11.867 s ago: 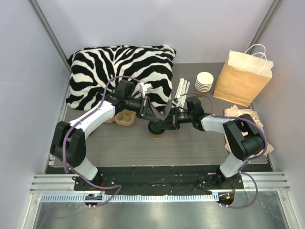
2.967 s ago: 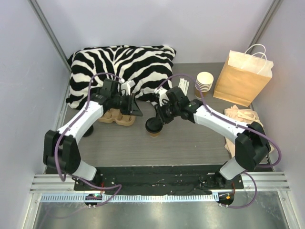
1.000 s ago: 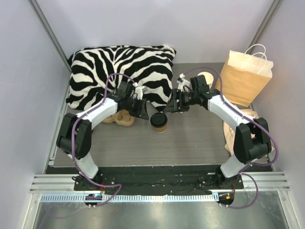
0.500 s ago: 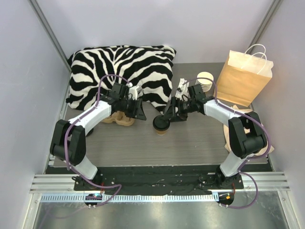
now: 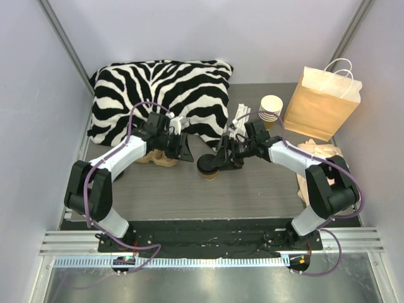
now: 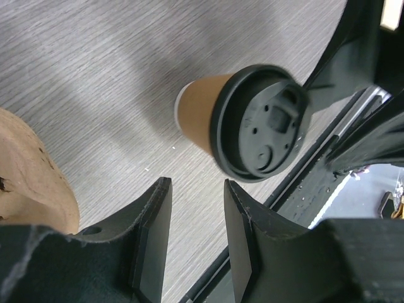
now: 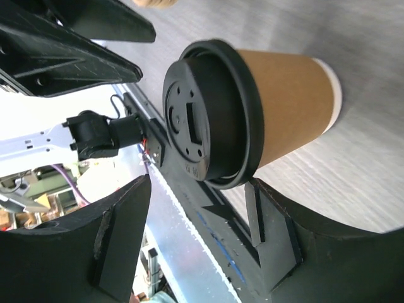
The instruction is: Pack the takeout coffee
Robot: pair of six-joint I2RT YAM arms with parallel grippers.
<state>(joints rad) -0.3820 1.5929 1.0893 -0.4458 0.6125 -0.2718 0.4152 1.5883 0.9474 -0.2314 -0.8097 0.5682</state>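
Takeout coffee (image 5: 210,165) on table (image 5: 252,189), pillow (image 5: 158,88) behind, bag (image 5: 320,104) right

The takeout coffee (image 5: 209,165) is a tan-brown paper cup with a white bottom rim and a black lid. At eleven o'clock, the pillow (image 5: 158,88) is black-and-white zebra stripe. At two o'clock, the paper bag (image 5: 322,104) is kraft brown with white handles, and the stack of cups (image 5: 271,108) is tan, white inside. The counter (image 5: 252,189) is grey woodgrain. The left claw (image 5: 188,155) and right claw (image 5: 221,156) are black, on white arms with purple cables.
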